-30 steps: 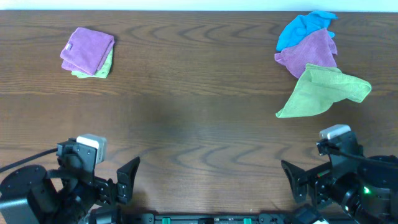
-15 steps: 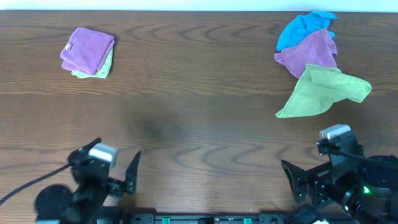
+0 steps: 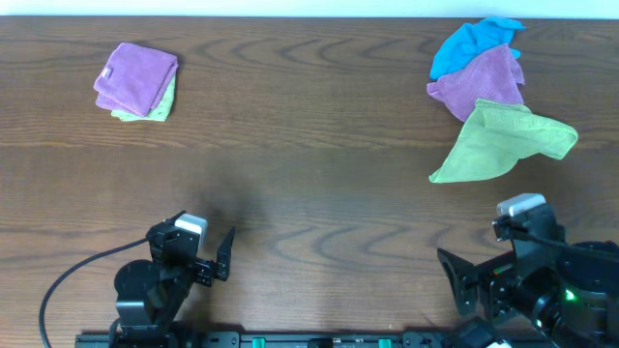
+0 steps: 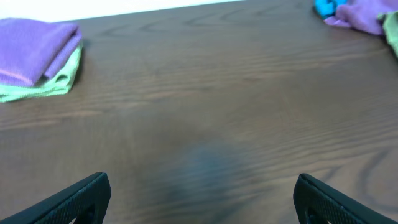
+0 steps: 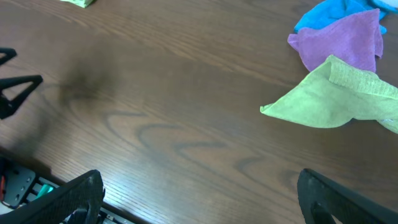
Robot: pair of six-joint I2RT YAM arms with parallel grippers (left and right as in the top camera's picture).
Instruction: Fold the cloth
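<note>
Two purple cloths show, and a white tag is visible on the left one. One purple cloth (image 3: 481, 79) lies crumpled at the far right, between a blue cloth and a lime-green cloth that overlaps its near edge; it also shows in the right wrist view (image 5: 345, 38). The other purple cloth (image 3: 135, 75) lies folded on a folded green cloth at the far left, and also shows in the left wrist view (image 4: 31, 46). My left gripper (image 3: 219, 263) (image 4: 202, 183) is open and empty over bare table near the front. My right gripper (image 3: 462, 285) (image 5: 199, 180) is open and empty at the front right.
A blue cloth (image 3: 472, 41) and an unfolded lime-green cloth (image 3: 503, 143) lie in the right pile. A folded lime-green cloth (image 3: 155, 108) lies under the left purple one. The wooden table (image 3: 309, 174) runs between the two piles. A rail (image 3: 319, 340) lines the front edge.
My left arm has swung right and a little forward from its place at the front left, jaws still open. The right arm and all the cloths have not moved.
</note>
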